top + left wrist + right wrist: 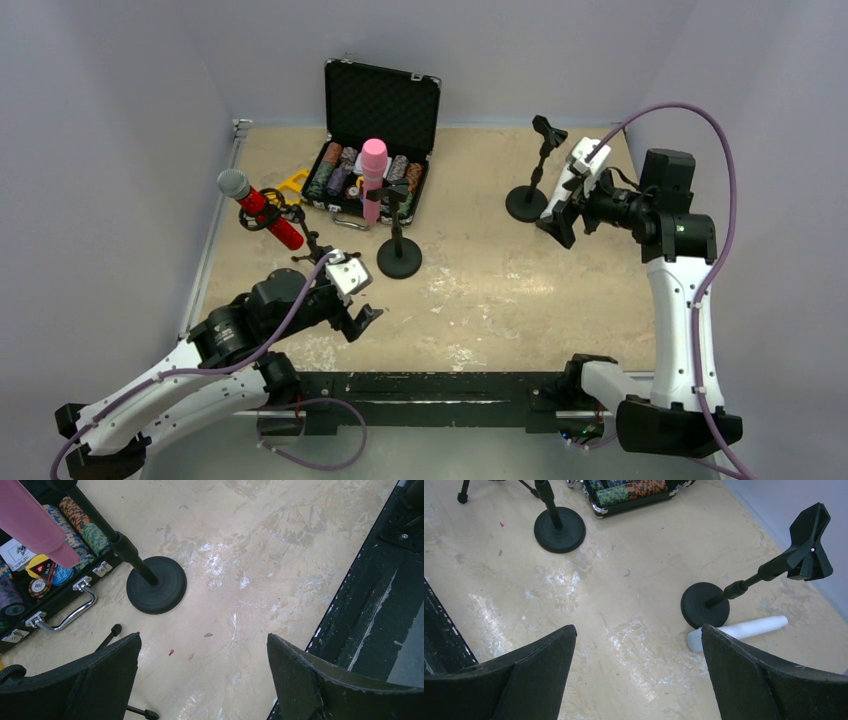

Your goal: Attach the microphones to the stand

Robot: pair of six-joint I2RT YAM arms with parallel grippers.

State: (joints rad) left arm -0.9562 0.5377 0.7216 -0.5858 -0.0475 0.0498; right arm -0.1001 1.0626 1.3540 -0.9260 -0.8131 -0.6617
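Top external view, red microphone (262, 213) and pink microphone (373, 178) on stands (399, 262), white microphone (738, 631) lying beside third stand's base (705, 605), left gripper (203, 642) and right gripper (639, 632) spread wide, empty.

Red microphone (266, 215) tilted and pink microphone (373, 178) upright sit clipped; white microphone (740, 631) lies beside right stand (704, 606).

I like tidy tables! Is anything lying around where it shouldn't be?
Yes. The white microphone lies flat on the table beside the round base of the right-hand stand, whose clip is empty. The pink microphone and red microphone are already mounted.
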